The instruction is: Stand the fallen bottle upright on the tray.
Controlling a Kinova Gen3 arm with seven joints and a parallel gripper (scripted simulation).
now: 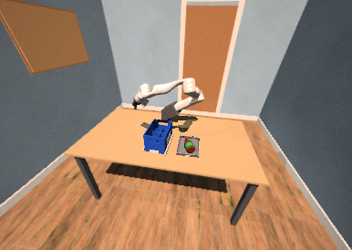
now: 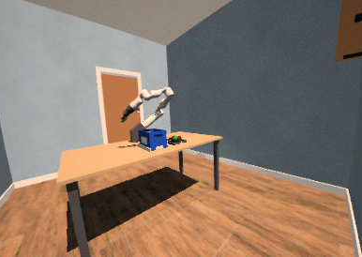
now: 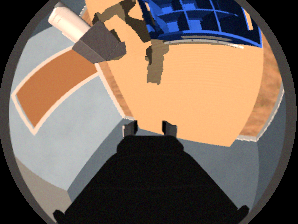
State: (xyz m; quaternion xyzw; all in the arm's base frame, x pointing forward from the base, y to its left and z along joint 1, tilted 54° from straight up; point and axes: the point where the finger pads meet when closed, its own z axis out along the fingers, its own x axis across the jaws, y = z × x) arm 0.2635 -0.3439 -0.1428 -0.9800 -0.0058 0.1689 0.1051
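Hovering high with hand (image 1: 135,105) spread wide, empty, well apart from bottle (image 1: 190,146). Lying flat on tray (image 1: 181,145) beside crate (image 1: 158,136), awaiting 1 grasp.

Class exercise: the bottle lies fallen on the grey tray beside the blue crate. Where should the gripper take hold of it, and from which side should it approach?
Probably around the body, coming from above. The bottle lies on its side on the tray, so only its upper flank is free, and the crate stands close alongside, hindering a sideways approach. Fingers should straddle it across its width. The gripper is open, high and apart from it.

Table (image 1: 113,141) (crate (image 1: 158,137), tray (image 1: 180,147) atop)
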